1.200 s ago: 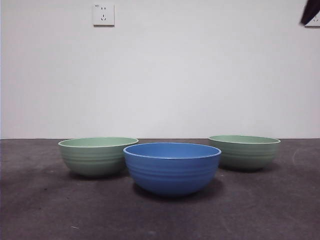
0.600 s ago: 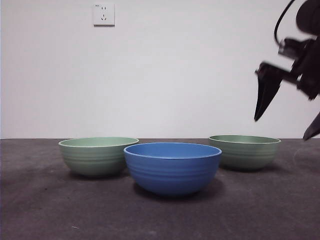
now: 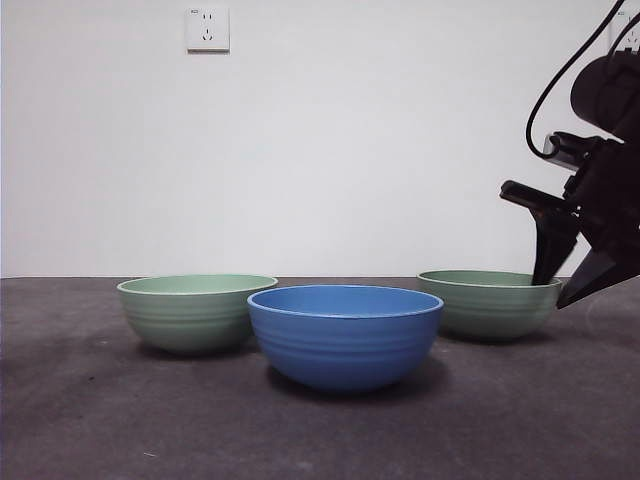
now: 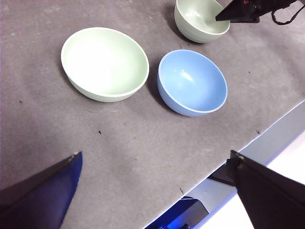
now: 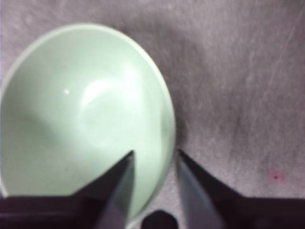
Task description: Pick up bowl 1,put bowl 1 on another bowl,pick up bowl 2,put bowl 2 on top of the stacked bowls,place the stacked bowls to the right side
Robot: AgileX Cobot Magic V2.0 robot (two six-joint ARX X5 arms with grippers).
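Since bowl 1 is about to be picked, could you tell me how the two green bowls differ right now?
The right green bowl has the right gripper straddling its rim, jaws open; the left green bowl has no gripper near. The left green bowl sits nearer the blue bowl. Both are upright, empty, pale green and ribbed.

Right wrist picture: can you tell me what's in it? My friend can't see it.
The right gripper hangs with its two black jaws open astride the rim of a pale green bowl, one jaw inside the bowl and one outside. The bowl is empty and stands on a grey table.
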